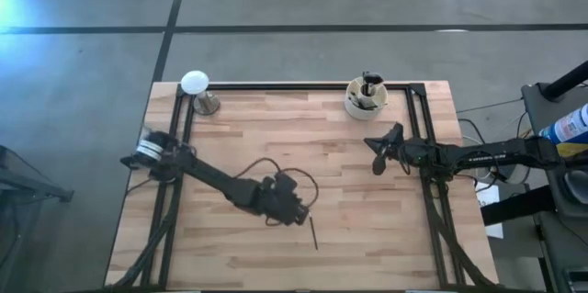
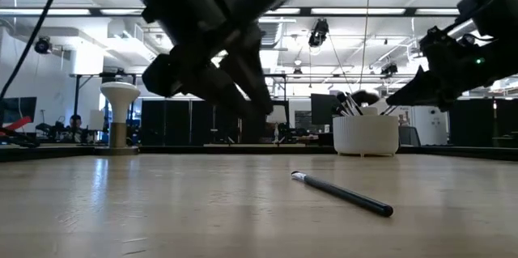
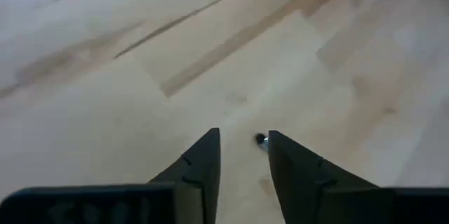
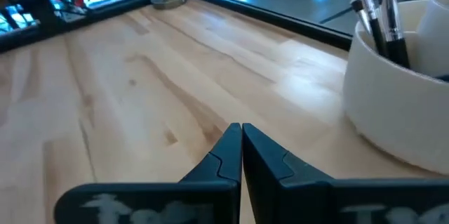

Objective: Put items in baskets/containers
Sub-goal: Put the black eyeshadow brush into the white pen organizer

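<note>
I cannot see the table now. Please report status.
Left gripper open over the lone brush. Right gripper shut, empty, near the cup. Other brushes in cup. Nothing in the way.

Left tool (image 3: 243, 155) raised, fingers parted; right tool (image 4: 241, 147) raised, fingers together.

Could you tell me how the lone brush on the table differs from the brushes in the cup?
The thin dark brush lies flat on the wooden table, alone; the dark-handled brushes stand upright, bunched in the cream-white round cup. The lone one is mid-table, the others at the far edge. All are slim.
</note>
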Motion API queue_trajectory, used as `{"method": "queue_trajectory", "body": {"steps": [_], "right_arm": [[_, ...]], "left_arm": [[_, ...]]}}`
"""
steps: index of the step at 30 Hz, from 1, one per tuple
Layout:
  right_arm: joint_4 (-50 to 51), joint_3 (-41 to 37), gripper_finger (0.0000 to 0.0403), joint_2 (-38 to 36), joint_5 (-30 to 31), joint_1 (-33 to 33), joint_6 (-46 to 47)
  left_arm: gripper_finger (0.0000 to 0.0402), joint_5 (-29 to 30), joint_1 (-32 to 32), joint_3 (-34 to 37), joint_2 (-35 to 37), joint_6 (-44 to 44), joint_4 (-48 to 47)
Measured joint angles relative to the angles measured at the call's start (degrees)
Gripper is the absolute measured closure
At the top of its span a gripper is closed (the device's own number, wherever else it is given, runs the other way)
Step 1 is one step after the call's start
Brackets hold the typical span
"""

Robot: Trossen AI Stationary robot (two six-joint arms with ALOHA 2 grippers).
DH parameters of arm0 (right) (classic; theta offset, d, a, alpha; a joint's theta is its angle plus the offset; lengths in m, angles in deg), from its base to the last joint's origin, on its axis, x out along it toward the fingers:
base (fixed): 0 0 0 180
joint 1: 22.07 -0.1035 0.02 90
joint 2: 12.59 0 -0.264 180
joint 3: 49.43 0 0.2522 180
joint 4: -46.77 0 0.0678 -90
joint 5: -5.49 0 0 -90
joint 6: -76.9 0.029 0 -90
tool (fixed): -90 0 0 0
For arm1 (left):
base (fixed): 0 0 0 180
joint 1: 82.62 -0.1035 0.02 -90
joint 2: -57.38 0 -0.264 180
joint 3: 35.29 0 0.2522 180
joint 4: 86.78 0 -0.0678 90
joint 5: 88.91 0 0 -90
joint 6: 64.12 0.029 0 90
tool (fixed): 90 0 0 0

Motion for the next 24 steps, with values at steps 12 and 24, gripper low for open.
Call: {"method": "queue_trajectory", "body": {"steps": [12,24], "right_arm": [[-2.27,0.0,0.0394,-0.07,12.12,-11.34,2.69],[-4.71,0.02,0.0394,-0.07,13.63,-12.4,1.06]], "left_arm": [[0.0272,-1.39,0.63,-20.82,-14.09,-7.72,-17.2],[0.0272,-4.28,0.63,-21.92,-17.34,-12.11,-13.3]]}}
